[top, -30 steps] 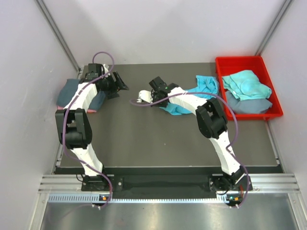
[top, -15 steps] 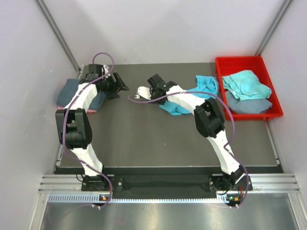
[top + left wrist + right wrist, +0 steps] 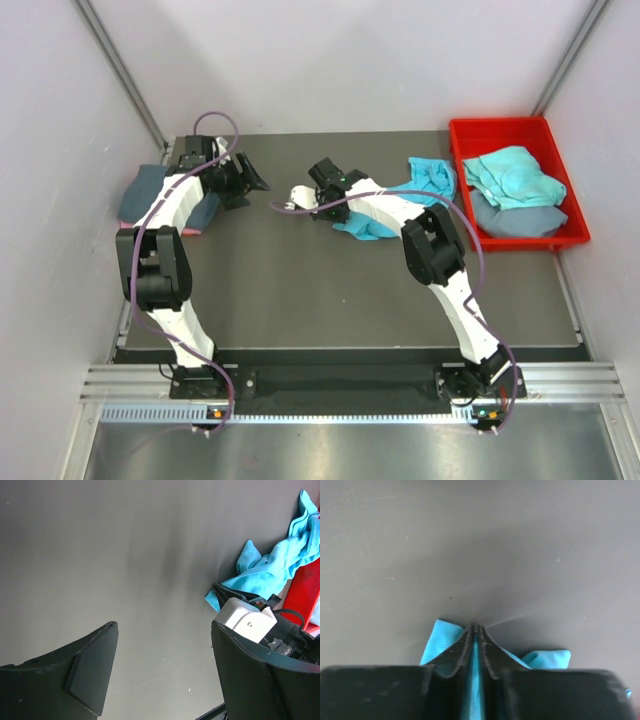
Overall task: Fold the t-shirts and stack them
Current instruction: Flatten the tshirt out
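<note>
A turquoise t-shirt (image 3: 432,176) lies crumpled at the back middle of the table, one end drawn out leftward under the right arm. My right gripper (image 3: 325,205) is shut on that end; in the right wrist view the closed fingers (image 3: 468,647) pinch a strip of the turquoise cloth (image 3: 438,639) down against the table. My left gripper (image 3: 250,180) is open and empty at the back left, its fingers (image 3: 85,672) wide apart over bare table. A folded pile of slate blue-grey and pink shirts (image 3: 150,192) lies beside the left arm. The left wrist view shows the turquoise shirt (image 3: 272,565) too.
A red plastic bin (image 3: 497,130) at the back right holds a teal shirt (image 3: 512,175) on a slate one (image 3: 520,220). Grey walls close in the left, back and right sides. Purple cables loop off both arms.
My right gripper has barely moved, still holding the turquoise cloth. The left arm has not moved.
</note>
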